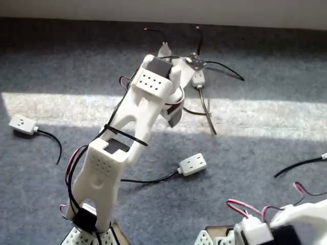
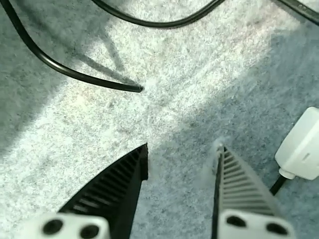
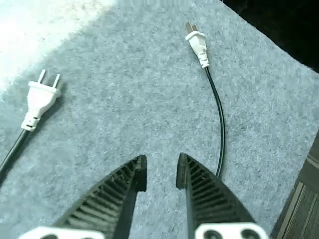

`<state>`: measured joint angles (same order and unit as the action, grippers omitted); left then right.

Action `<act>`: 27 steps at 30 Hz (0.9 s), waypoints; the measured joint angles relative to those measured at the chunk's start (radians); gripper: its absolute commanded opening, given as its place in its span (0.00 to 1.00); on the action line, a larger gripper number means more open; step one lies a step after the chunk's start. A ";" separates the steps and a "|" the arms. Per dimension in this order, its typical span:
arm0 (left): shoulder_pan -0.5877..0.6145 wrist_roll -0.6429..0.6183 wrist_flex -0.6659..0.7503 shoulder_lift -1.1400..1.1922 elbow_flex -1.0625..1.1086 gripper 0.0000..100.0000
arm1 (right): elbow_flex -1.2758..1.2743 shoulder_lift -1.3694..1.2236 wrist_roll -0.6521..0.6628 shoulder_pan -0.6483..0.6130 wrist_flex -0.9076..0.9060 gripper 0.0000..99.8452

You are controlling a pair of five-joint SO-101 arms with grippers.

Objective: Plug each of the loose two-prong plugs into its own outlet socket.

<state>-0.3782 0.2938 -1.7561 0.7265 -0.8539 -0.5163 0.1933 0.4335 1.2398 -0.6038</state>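
Two white two-prong plugs lie on the grey carpet in the right wrist view, one (image 3: 40, 97) on a black cord and another (image 3: 197, 42) farther off on a thin black cord. My right gripper (image 3: 160, 173) hovers above the carpet short of both, open by a narrow gap and holding nothing. White outlet sockets lie at the far left (image 1: 23, 124) and in the middle (image 1: 193, 164). My left gripper (image 2: 182, 159) is open over bare carpet, with a white cord-end block (image 2: 301, 147) just beside one finger (image 2: 227, 172). In the high view the left arm (image 1: 138, 112) stretches toward the back centre.
More white cord ends (image 1: 198, 77) and tangled black cables (image 1: 225, 67) lie at the back centre. A loose black cable end (image 2: 139, 88) rests ahead of the left gripper. The right arm's base (image 1: 271, 229) sits at the front right corner, near another black cable (image 1: 301, 163).
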 measured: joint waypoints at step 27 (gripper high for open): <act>-0.120 -0.176 0.127 0.000 0.284 0.22 | 2.101 -1.633 0.074 0.005 -0.316 0.12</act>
<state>-0.4979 0.1174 -1.6287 0.7265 -0.5700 1.5842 -1.4392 0.5071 1.2444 -0.9198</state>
